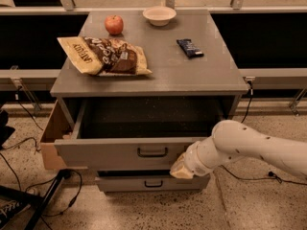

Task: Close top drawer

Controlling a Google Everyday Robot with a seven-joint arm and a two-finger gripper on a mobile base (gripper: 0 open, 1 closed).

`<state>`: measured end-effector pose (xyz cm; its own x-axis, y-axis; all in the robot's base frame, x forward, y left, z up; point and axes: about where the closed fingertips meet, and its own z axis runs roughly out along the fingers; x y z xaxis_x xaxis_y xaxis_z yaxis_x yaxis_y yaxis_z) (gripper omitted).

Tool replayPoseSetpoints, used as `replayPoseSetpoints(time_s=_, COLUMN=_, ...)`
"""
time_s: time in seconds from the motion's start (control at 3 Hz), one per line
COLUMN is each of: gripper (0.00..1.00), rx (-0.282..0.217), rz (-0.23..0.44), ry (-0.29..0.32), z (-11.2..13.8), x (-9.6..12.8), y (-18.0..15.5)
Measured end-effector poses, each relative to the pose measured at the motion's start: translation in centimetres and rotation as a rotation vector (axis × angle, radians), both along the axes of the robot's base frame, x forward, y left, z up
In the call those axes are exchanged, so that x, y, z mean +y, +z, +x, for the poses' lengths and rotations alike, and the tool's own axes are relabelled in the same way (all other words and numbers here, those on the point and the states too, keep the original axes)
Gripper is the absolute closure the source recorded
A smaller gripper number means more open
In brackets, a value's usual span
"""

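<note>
Wide grey wooden top drawer [110, 153] hung half-open, more pushing due, past the grey table [158, 75] front edge, gripper [181, 167] at its panel's right end, clench unreadable.

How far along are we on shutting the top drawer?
Done: the gripper is at the right end of the front panel of the wide grey wooden top drawer, beside its black bar handle. In hand: it appears to press that panel. Left: much of the travel; the drawer stands well out from under the grey cabinet top.

apple [114, 24] | bowl [159, 15] | chip bag [103, 55] (lying flat) | dark snack bar [190, 47]
</note>
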<state>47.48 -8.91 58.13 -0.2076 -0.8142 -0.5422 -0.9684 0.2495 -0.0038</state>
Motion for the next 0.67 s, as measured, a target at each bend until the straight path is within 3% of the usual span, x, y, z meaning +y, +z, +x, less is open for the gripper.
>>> replayPoseSetpoints(time_s=0.67, gripper=1.0, rx=-0.086, rz=0.066, ry=-0.03, z=7.2, x=-0.2, y=0.2)
